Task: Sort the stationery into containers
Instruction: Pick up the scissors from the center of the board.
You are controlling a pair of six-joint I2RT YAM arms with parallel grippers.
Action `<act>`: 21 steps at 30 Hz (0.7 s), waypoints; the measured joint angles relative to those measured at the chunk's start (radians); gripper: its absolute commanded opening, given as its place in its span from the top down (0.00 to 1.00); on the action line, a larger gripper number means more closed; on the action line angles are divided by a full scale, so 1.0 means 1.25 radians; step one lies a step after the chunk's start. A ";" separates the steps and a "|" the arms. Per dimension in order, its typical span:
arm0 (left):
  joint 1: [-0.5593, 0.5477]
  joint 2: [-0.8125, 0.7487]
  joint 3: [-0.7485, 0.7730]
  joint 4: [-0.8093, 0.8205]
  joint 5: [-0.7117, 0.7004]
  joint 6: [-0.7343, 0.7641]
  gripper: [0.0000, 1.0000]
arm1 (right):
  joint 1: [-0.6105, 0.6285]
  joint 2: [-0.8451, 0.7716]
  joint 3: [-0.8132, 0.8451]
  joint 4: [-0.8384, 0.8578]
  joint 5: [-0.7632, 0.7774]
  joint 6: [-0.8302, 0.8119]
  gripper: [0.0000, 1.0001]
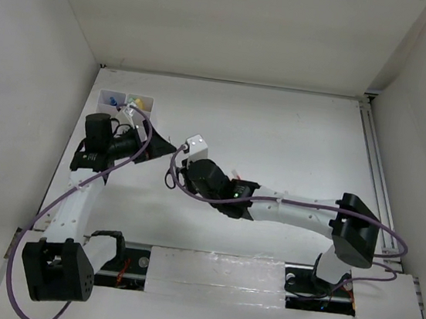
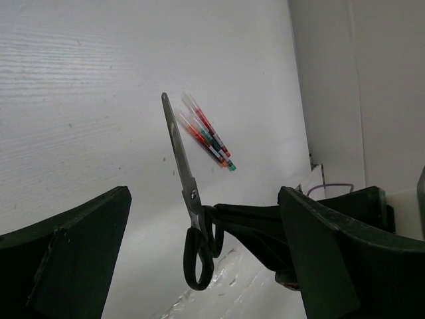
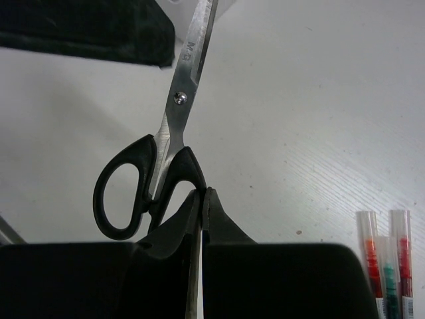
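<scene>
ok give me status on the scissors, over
Right end effector shut on scissors handle. Left end effector open, blade showing between its fingers, no grip. Pens loose on table beyond.

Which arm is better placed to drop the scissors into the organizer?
Likely left. The organizer box sits by its wrist, and the open left gripper frames the scissors the right gripper holds by the handle.

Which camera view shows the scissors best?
Left wrist: the whole scissors, tip to black handles, show clearly. Right wrist shows them closer, held by the right claw, but the tip is cut off. Top view: I can only just make out the handles.
</scene>
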 measured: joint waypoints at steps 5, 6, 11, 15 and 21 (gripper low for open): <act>0.000 0.006 -0.006 0.016 0.046 0.001 0.31 | 0.000 -0.014 0.023 0.009 -0.034 -0.013 1.00; 0.000 0.007 -0.007 0.018 0.052 0.002 0.34 | 0.000 -0.016 0.024 0.012 -0.045 -0.015 1.00; 0.000 0.008 -0.007 0.031 0.072 0.004 0.66 | 0.000 -0.021 0.026 0.024 -0.076 -0.020 1.00; 0.000 0.008 -0.008 0.034 0.080 0.006 0.91 | 0.000 -0.023 0.032 0.025 -0.088 -0.021 1.00; 0.000 0.009 -0.009 0.046 0.100 -0.004 1.00 | 0.000 -0.026 0.034 0.021 -0.090 -0.021 0.93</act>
